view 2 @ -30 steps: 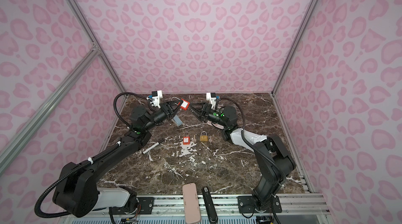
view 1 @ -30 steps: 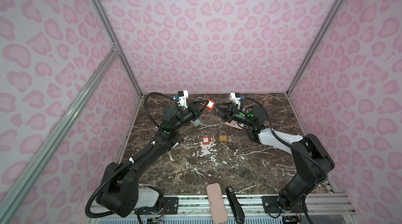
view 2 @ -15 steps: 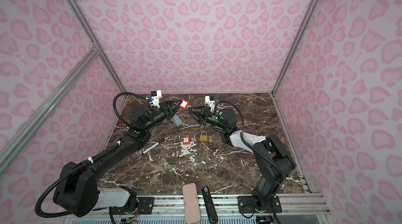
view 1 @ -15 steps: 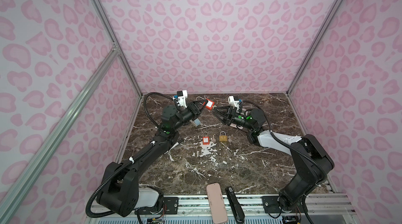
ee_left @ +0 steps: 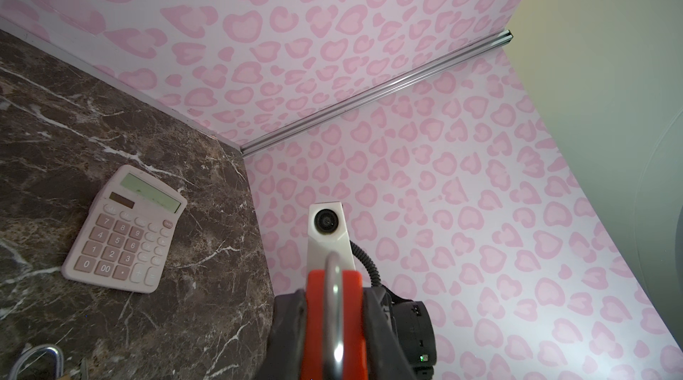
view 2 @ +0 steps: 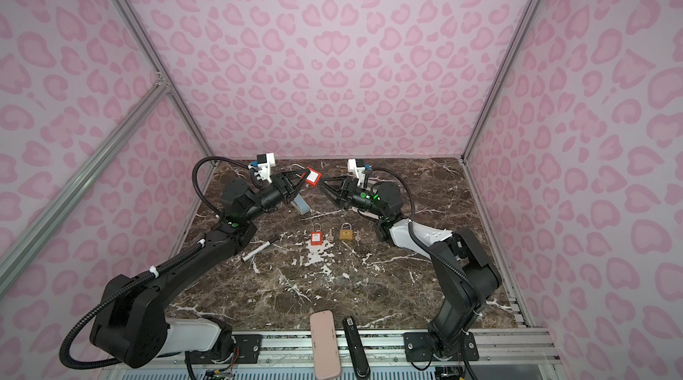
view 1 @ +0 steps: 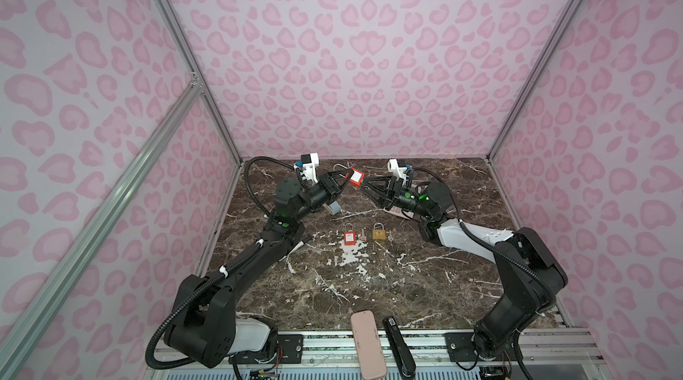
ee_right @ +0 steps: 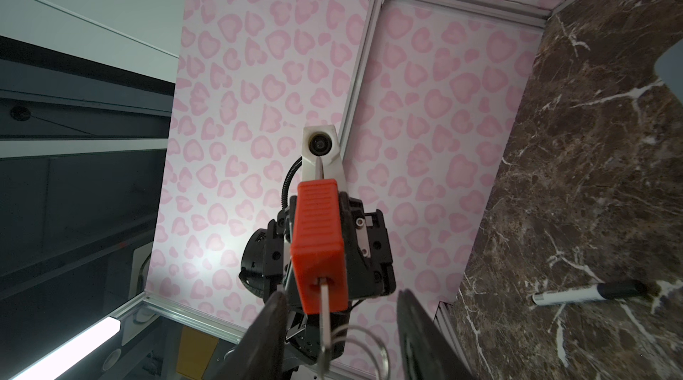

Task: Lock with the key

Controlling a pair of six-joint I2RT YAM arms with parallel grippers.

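A red padlock [view 1: 355, 177] [view 2: 313, 176] is held in the air over the back of the table, with my left gripper [view 1: 343, 184] [ee_left: 334, 326] shut on its body [ee_left: 334, 308]. The silver shackle [ee_left: 334, 282] runs between the fingers [ee_left: 292, 322]. A key [ee_right: 325, 317] sticks in the keyhole at the padlock's [ee_right: 318, 241] end, and a wire ring [ee_right: 366, 345] hangs from it. My right gripper [view 1: 366, 188] [ee_right: 340, 326] is open. Its fingers [ee_right: 266, 334] stand on either side of the key without touching it.
On the marble table [view 1: 332, 286] lie a second red padlock [view 1: 349, 238] and a brass padlock [view 1: 379, 233], each with a key beside it. Also there are a pink calculator [ee_left: 125, 230], a marker [view 2: 258, 249] and a grey-blue block [view 1: 334, 208]. A pink case [view 1: 367, 343] and a black stapler [view 1: 397, 348] lie at the front edge.
The right gripper has shifted slightly in front of the padlock and its jaws have narrowed a little. The left gripper and the padlock have stayed put.
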